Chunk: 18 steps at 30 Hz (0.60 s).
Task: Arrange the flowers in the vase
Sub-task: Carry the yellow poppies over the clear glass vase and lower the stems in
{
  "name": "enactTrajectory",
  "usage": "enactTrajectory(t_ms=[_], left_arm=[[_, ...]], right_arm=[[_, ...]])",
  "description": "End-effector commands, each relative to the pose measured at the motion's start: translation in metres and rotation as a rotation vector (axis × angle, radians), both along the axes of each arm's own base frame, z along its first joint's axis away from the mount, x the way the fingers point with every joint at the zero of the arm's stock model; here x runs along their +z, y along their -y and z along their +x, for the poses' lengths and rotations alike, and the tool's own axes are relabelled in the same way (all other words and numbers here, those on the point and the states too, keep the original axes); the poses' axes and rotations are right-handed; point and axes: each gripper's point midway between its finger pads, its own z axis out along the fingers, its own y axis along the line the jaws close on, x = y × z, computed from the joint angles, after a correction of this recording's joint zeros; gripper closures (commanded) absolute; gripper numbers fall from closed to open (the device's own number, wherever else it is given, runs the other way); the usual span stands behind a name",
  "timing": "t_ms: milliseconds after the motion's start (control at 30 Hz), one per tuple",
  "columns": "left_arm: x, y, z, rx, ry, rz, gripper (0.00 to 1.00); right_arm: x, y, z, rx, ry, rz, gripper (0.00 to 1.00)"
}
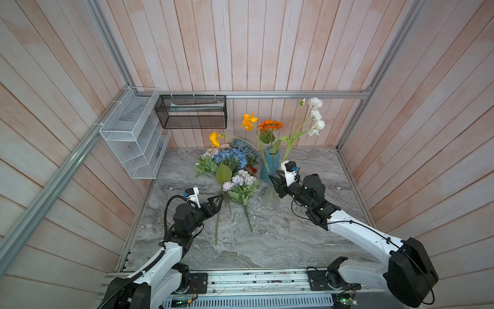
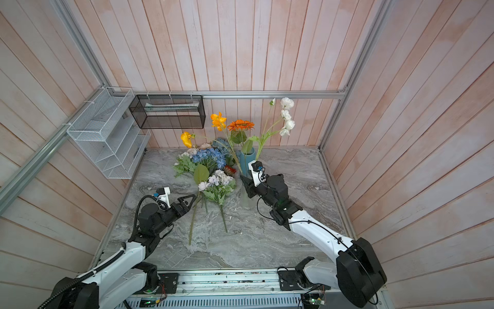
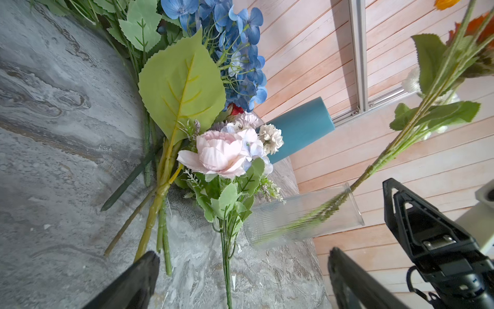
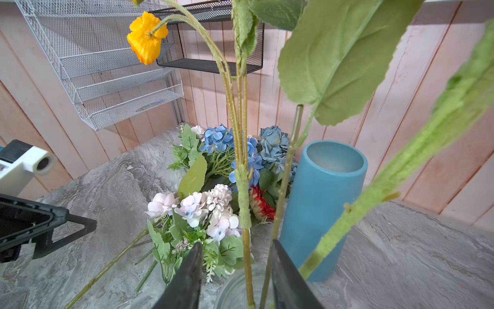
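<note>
Placing looks finished: orange, yellow and white flowers [image 1: 270,125] stand in the clear vase [image 3: 302,219], loose inside the half-parted right hand [image 4: 237,244]. The left hand [image 1: 219,200], wide, hovers over the heap [image 1: 231,160] lying to its right on the counter [image 1: 294,240] (blue vase [image 4: 320,203] empty); next, close on one stem.
</note>
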Motion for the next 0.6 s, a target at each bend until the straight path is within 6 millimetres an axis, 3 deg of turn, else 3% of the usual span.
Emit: enactTrajectory(t_ms=[0,300,567], left_arm=[[0.016,-0.001,0.003,0.011,0.048,0.0,0.0],[0.012,-0.002,-0.003,0.016,0.041,0.002,0.0],[0.009,-0.003,-0.003,0.017,0.036,0.01,0.0]], right_arm=[[0.012,-0.01,0.006,0.017,0.015,-0.028,0.6],[0.021,-0.021,0.046,-0.074,0.053,-0.113,0.63],[0.019,-0.032,0.068,-0.092,0.065,-0.149,0.67]])
